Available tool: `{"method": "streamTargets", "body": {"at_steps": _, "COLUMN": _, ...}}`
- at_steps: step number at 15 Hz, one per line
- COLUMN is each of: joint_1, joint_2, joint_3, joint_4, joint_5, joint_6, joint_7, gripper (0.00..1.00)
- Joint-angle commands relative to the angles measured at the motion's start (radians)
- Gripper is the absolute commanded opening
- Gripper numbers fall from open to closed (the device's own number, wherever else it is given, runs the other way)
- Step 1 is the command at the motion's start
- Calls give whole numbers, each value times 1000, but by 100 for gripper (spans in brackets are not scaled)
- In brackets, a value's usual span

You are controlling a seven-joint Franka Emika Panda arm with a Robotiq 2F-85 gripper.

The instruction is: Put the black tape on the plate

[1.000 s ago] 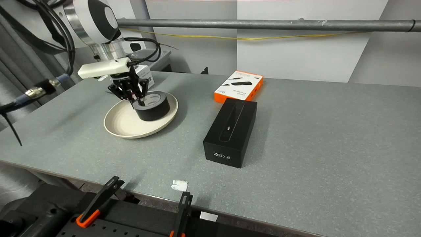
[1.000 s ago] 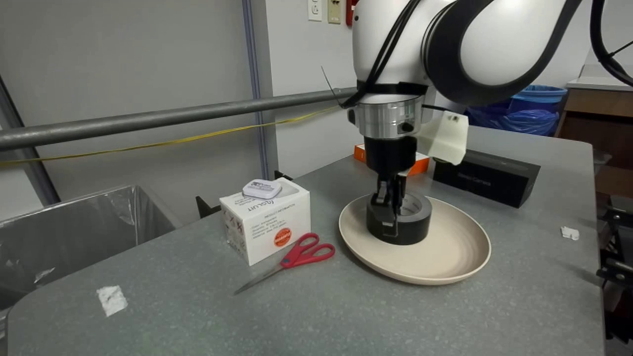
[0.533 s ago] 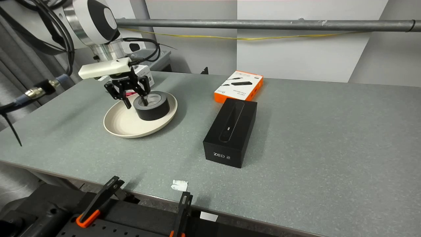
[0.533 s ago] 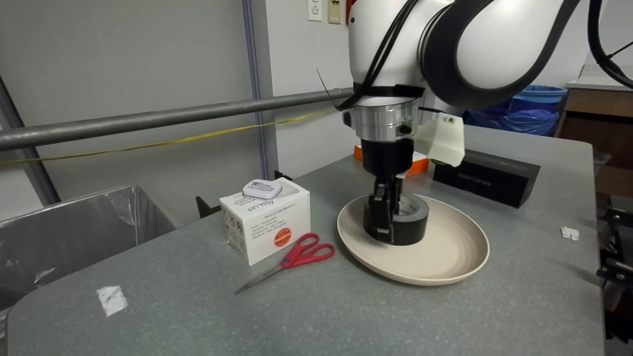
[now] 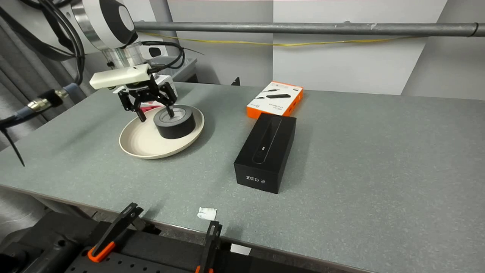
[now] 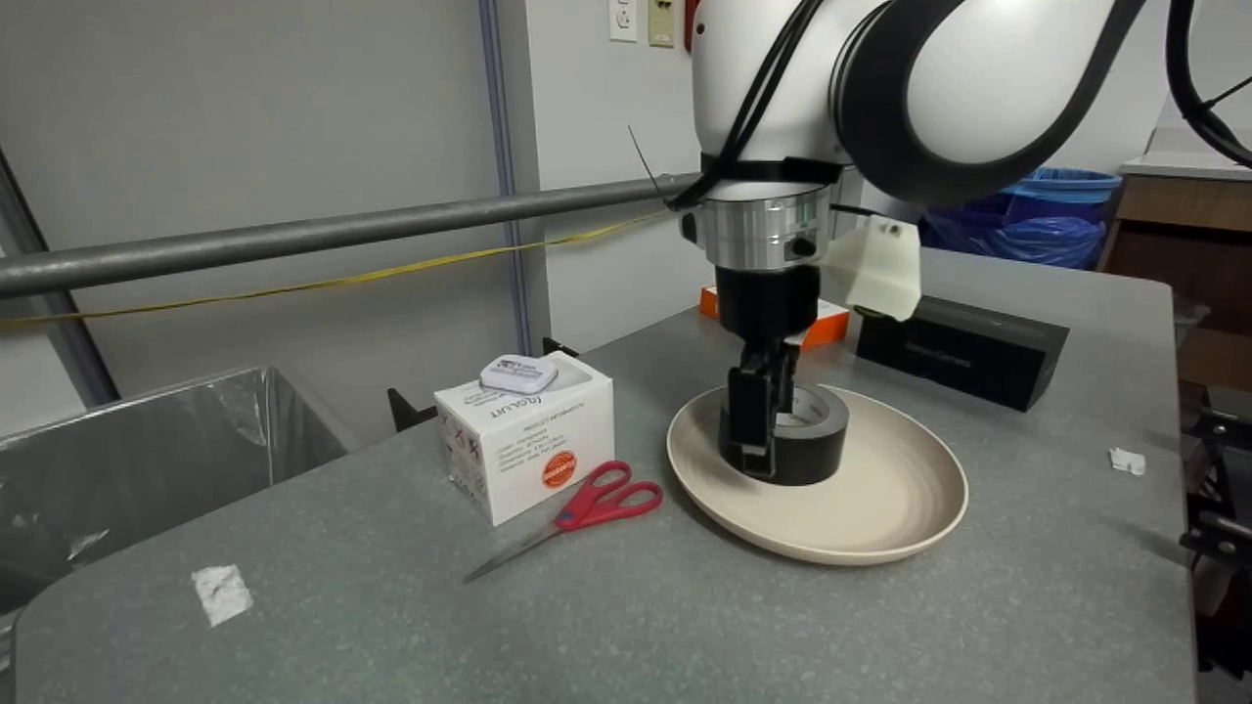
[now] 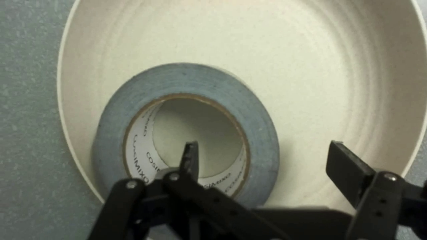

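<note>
On plate (image 7: 300,83), black tape (image 5: 176,129) is resting; your jaws are standing wide, gripping nothing, straddling one wall in plan.

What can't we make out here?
Plate: part of its rim, cut off by the wrist view's top edge.
Black tape: its side toward the wrist view's bottom, hidden by the tool.
Scissors: mostly hidden behind the tool in an exterior view.
Orange-edged box: its middle, behind the tool in an exterior view.

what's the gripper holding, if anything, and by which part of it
Nothing is held: the gripper is wide open, and the roll of tape lies on the plate.
</note>
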Motion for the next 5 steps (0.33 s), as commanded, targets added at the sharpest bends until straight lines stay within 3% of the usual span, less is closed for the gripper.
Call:
{"method": "streamTargets", "body": {"at_steps": 1, "joint_1": 0, "joint_2": -2, "joint_3": -1, "joint_4": 0, "joint_5": 1, "joint_6": -2, "joint_7": -1, "gripper": 100}}
{"method": "streamTargets", "body": {"at_steps": 5, "joint_1": 1, "joint_2": 2, "joint_3": -1, "joint_4": 0, "joint_5": 2, "joint_6": -2, "joint_7": -1, "gripper": 100}}
